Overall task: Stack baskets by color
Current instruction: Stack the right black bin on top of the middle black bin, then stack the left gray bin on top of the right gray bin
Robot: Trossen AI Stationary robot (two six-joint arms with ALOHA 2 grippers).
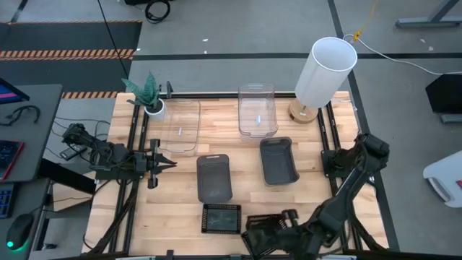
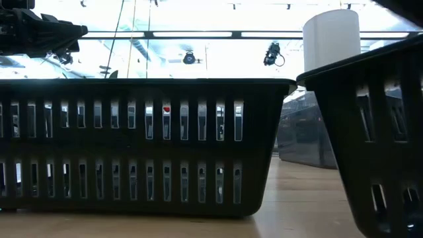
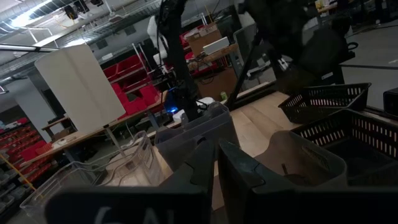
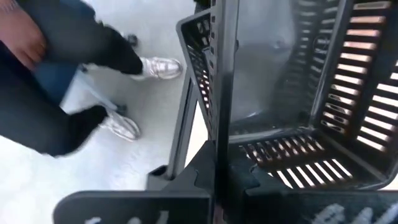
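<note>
Black mesh basket (image 1: 264, 225) is tilted at the near edge of the surface (image 1: 180, 202), right gripper (image 1: 287, 217) pinching its wall. Second mesh basket (image 1: 221, 218) sits flat just beside. Left gripper (image 1: 167, 162) pressed together, holding nothing, near clear basket (image 1: 182, 126).

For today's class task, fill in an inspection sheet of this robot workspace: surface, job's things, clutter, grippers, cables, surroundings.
Surface: wooden table, bare patches between items.
Job's things: two clear baskets at the far side; two smoky grey baskets mid-table; one black mesh basket flat at the near edge, another black mesh basket tilted in a gripper.
Clutter: white lamp, potted plant.
Grippers: right gripper shut on the tilted mesh basket's wall; left gripper shut, holding nothing, at the table's left side.
Cables: yellow cable on the floor beyond the lamp.
Surroundings: a person's legs beside the table.
</note>
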